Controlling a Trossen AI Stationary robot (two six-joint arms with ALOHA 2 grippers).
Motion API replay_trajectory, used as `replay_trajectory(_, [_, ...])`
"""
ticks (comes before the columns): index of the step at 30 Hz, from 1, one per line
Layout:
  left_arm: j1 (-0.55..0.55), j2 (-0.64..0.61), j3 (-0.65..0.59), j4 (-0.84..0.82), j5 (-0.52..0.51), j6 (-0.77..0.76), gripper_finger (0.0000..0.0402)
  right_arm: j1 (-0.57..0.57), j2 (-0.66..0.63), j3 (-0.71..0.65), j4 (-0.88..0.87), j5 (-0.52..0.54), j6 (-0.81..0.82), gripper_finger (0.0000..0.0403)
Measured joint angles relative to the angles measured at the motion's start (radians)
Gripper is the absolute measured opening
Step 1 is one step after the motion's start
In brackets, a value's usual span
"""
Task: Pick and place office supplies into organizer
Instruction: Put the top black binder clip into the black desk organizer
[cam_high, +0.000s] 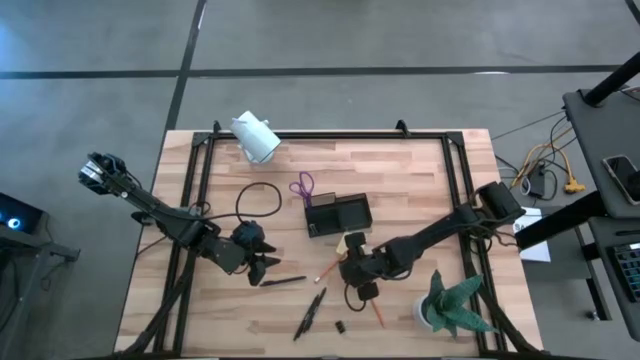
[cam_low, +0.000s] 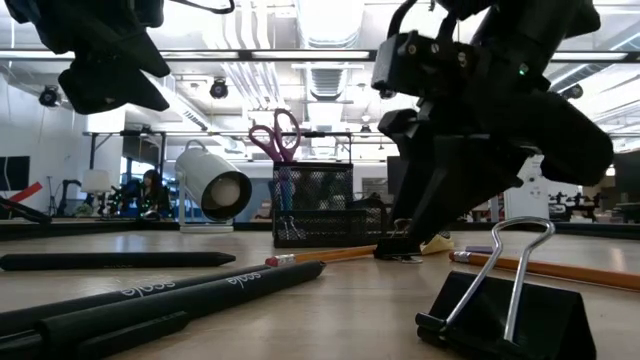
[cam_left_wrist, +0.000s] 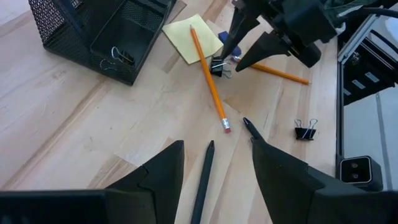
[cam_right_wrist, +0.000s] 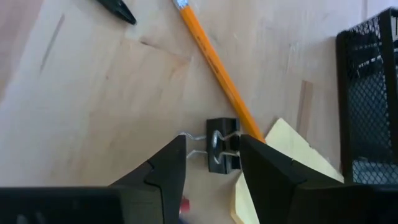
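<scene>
The right end effector (cam_right_wrist: 211, 163) hovers with fingers apart around a black binder clip (cam_right_wrist: 222, 152) beside the orange pencil (cam_right_wrist: 214, 68), while the left end effector (cam_left_wrist: 214, 168) waits, also spread, near a black pen (cam_left_wrist: 203, 180) on the counter (cam_left_wrist: 74, 118).

- Even, bright overhead light covers the worktop (cam_high: 400, 180) in the high view; shadows under the arms are soft and short.
- In the low view, ceiling strip lights (cam_low: 330, 20) glare white, leaving both arms as dark silhouettes.
- The near binder clip (cam_low: 505, 305) and pens (cam_low: 160, 300) look sharp, in focus.
- In the left wrist view, the near dark fingers (cam_left_wrist: 161, 177) are crisp, while the right wrist view is soft throughout, wood grain included.
</scene>
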Motion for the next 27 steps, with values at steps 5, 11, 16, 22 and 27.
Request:
replay_trajectory(5, [0.000,0.000,0.000,0.000,0.000,0.000,0.0173,-0.005,0.000,-0.004,0.002,0.000,-0.001,0.0127])
replay_trajectory(11, [0.000,0.000,0.000,0.000,0.000,0.000,0.0173,-0.008,0.000,-0.004,0.004,0.000,-0.001,0.0104])
replay_trajectory(16, [0.000,0.000,0.000,0.000,0.000,0.000,0.0173,-0.015,0.000,-0.004,0.006,0.000,-0.001,0.0077])
replay_trajectory(22, [0.000,0.000,0.000,0.000,0.000,-0.002,0.0173,-0.020,0.000,-0.012,0.038,0.000,-0.023,0.0052])
replay_trajectory(27, [0.000,0.000,0.000,0.000,0.000,-0.003,0.0173,-0.020,0.000,-0.032,0.055,0.001,-0.023,0.0043])
